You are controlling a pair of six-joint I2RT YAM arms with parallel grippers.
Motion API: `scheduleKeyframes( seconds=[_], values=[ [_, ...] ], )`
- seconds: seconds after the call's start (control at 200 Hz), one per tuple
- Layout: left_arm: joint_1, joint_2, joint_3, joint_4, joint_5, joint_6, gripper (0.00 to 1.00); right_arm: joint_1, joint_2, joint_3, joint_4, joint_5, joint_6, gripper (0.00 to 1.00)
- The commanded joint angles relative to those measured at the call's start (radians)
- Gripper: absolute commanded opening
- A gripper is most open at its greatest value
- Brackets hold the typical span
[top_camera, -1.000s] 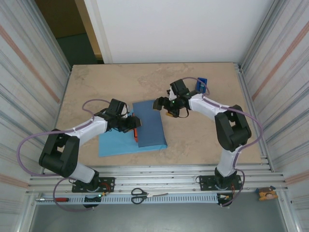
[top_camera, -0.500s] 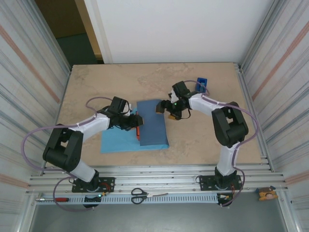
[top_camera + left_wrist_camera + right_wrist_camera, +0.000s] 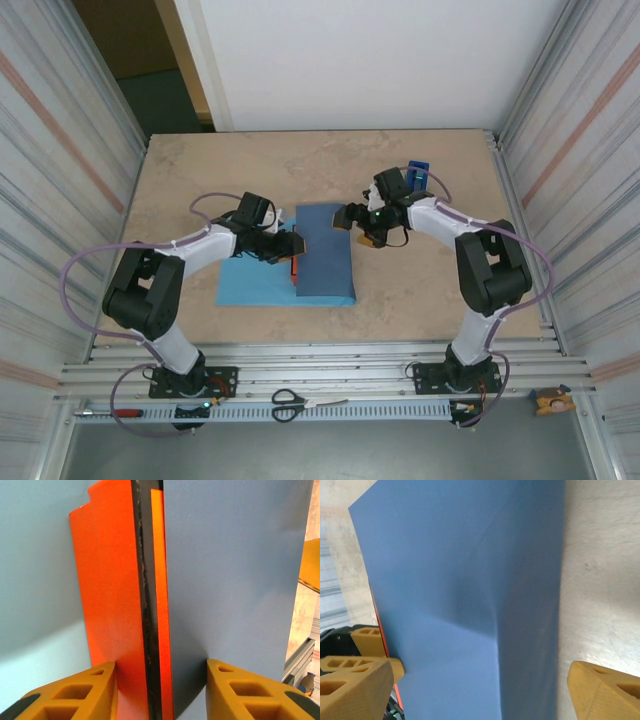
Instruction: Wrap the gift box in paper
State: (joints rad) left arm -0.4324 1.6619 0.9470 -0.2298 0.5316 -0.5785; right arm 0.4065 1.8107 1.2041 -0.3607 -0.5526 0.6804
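Note:
The orange gift box (image 3: 295, 268) lies on the light blue side of the paper (image 3: 250, 290), whose darker flap (image 3: 325, 255) is folded over it. My left gripper (image 3: 288, 247) comes in from the left. In the left wrist view it (image 3: 161, 665) is shut on the gift box (image 3: 115, 580), one finger on the orange side, the other on the paper flap (image 3: 230, 570). My right gripper (image 3: 357, 225) is at the flap's far right corner. Seen from the right wrist, it (image 3: 480, 680) stands wide open over the paper (image 3: 455, 580), holding nothing.
A small blue tape dispenser (image 3: 418, 175) stands behind the right gripper near the back right. Scissors (image 3: 290, 403) and a red-handled tool (image 3: 125, 411) lie on the rail in front of the arm bases. Ribbed walls close both sides of the table (image 3: 250, 170).
The box and paper have slid to the right across the table, held by the left gripper. The right gripper has drawn back to the right along with them.

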Motion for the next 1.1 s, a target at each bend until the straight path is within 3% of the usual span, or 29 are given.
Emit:
scheduleKeyframes(
  seconds=[0.0,0.286,0.631,0.737,0.877,1.097],
  values=[
    [-0.014,0.044,-0.031,-0.088,-0.045,0.023,0.44,0.024,0.054,0.051,0.002,0.009,0.032,0.89],
    [-0.014,0.06,-0.028,-0.091,-0.041,0.023,0.44,0.033,0.133,0.018,-0.004,0.059,0.035,0.87],
    [-0.014,0.03,0.023,-0.113,-0.015,0.014,0.48,0.034,0.106,-0.104,0.026,0.121,0.05,0.82],
    [-0.011,0.007,0.073,-0.144,-0.008,0.02,0.55,0.04,0.117,-0.104,0.011,0.137,0.047,0.81],
    [0.009,-0.065,0.103,-0.175,-0.03,0.014,0.73,0.044,0.115,-0.115,0.004,0.155,0.046,0.8],
    [0.136,-0.236,-0.003,-0.214,-0.082,0.014,0.79,0.045,0.104,-0.12,-0.012,0.174,0.041,0.8]
  ],
)
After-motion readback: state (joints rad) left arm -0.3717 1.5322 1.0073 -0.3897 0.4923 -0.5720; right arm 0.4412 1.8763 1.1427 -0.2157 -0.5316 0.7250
